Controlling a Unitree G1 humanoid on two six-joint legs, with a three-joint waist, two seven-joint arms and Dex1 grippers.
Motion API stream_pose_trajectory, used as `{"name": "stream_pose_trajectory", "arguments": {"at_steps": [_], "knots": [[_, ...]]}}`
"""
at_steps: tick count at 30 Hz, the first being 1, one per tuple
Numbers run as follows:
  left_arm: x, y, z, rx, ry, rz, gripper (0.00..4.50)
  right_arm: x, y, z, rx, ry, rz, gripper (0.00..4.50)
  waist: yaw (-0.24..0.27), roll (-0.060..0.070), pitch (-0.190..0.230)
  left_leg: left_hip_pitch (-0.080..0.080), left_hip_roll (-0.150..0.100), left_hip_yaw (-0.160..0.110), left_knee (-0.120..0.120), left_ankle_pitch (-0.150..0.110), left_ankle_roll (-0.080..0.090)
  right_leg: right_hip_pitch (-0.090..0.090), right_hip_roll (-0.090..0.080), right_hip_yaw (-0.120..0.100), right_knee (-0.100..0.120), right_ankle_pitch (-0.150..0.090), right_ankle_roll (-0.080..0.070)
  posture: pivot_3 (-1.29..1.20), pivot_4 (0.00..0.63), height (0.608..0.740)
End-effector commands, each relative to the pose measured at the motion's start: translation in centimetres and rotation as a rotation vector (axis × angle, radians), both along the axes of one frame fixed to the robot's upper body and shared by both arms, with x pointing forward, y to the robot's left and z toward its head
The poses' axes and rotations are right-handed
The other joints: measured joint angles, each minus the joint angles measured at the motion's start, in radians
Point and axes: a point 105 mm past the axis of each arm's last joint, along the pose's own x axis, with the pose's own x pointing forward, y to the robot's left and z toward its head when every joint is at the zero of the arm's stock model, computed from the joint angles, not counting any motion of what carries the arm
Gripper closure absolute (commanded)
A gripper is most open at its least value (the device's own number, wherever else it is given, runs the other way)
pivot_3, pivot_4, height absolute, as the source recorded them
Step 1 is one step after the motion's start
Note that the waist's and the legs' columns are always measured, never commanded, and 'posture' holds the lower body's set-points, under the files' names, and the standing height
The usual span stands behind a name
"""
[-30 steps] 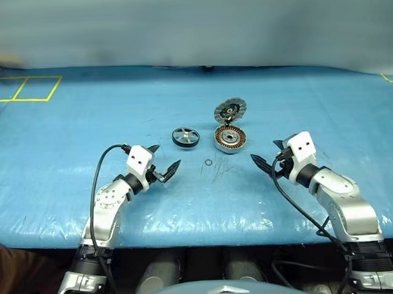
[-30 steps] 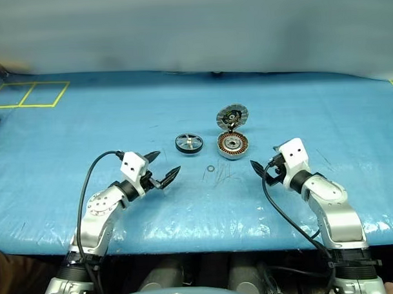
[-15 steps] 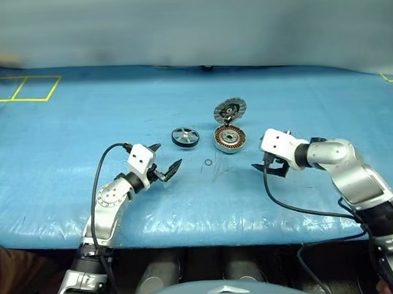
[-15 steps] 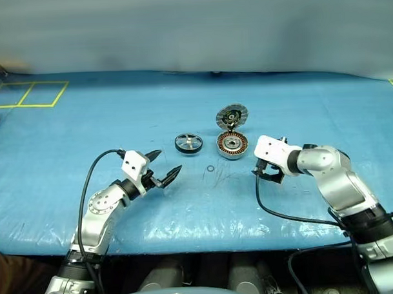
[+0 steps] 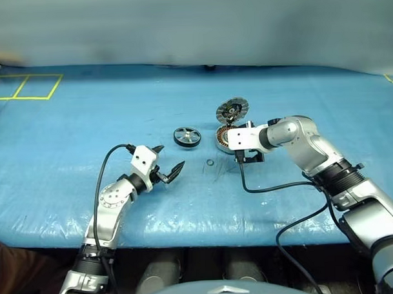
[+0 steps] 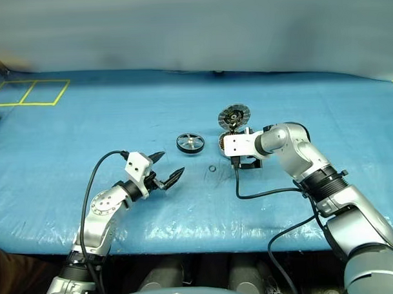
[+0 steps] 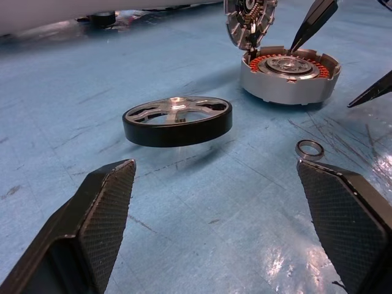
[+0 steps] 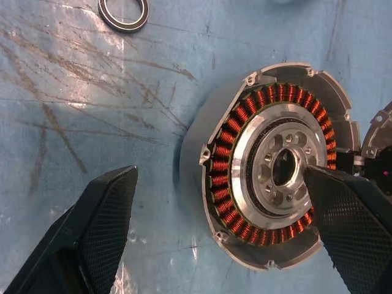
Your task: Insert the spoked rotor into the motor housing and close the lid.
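Table (image 5: pixel 67 145): blue sheet, keeps parts flat, reachable.
Right gripper (image 8: pixel 220 239): fingers spread wide, empty, poised over housing (image 8: pixel 275 168), likely to steady it.
Lid (image 5: pixel 231 110): stands open behind housing, leaving cup free.
Left gripper (image 7: pixel 214 226): spread, empty; rotor (image 7: pixel 177 120) just ahead.
Small ring (image 7: pixel 310 149): loose beside.

No text, label, brand or number can be read on anything in these pictures.
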Motion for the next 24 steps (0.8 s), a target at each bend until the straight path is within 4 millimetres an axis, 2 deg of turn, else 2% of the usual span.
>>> {"name": "stream_pose_trajectory", "arguments": {"at_steps": [1,10,13,16,17,18,19,24], "knots": [[-0.3,-0.6,1.4,-0.006,-0.053,-0.025,0.00,0.6,0.3,0.7,-0.010,-0.021,0.018,0.02,-0.001,0.000,0.000,0.000,0.000,0.000,0.000,0.000,0.000,0.000,0.000,0.000,0.000,0.000,0.000,0.00,0.150,0.740],[-0.3,-0.6,1.3,0.001,-0.054,-0.019,0.00,0.9,0.2,-1.4,-0.005,0.078,0.010,0.02,-0.008,0.000,0.000,0.003,0.000,0.000,0.000,-0.001,0.002,0.002,0.001,0.000,0.001,0.000,0.000,0.00,0.150,0.740],[-0.2,-0.6,1.3,0.003,-0.057,-0.016,0.00,0.8,-0.4,-2.5,-0.029,0.119,-0.006,0.61,-0.008,0.000,-0.001,0.004,0.001,0.000,0.000,-0.002,0.003,0.004,0.001,0.000,0.001,0.000,0.000,0.00,0.150,0.740],[-0.2,-0.4,1.3,0.005,-0.057,-0.010,0.00,1.1,-0.7,-2.9,-0.027,0.105,-0.024,1.54,-0.006,0.000,-0.001,0.005,0.001,0.000,0.000,-0.001,0.002,0.004,0.001,0.000,0.002,0.000,-0.001,0.00,0.150,0.740],[-0.3,-0.3,1.3,0.006,-0.057,-0.008,0.00,1.0,-0.7,-2.9,-0.020,0.109,-0.025,1.54,-0.004,-0.001,-0.001,0.005,0.001,0.000,0.000,-0.001,0.002,0.004,0.001,0.000,0.003,0.000,-0.001,0.00,0.150,0.740],[-0.3,-0.3,1.2,0.007,-0.056,-0.007,0.00,0.9,-0.6,-2.9,-0.012,0.109,-0.027,2.09,-0.003,-0.001,-0.001,0.005,0.001,0.000,0.000,-0.001,0.002,0.004,0.001,0.000,0.003,0.001,-0.001,0.00,0.150,0.740],[-0.3,-0.3,1.2,0.008,-0.055,-0.006,0.00,0.9,-0.7,-2.9,-0.009,0.105,-0.029,2.28,-0.003,-0.001,-0.001,0.005,0.001,0.000,0.000,-0.001,0.002,0.004,0.001,0.000,0.003,0.001,-0.001,0.00,0.150,0.740],[-0.3,-0.3,1.1,0.005,-0.053,-0.004,0.00,-0.2,-0.7,-2.0,0.017,0.054,-0.028,2.33,0.005,-0.001,-0.001,0.004,0.000,-0.001,0.000,-0.001,0.002,0.003,0.001,0.000,0.003,0.001,-0.001,0.00,0.150,0.740]]}}
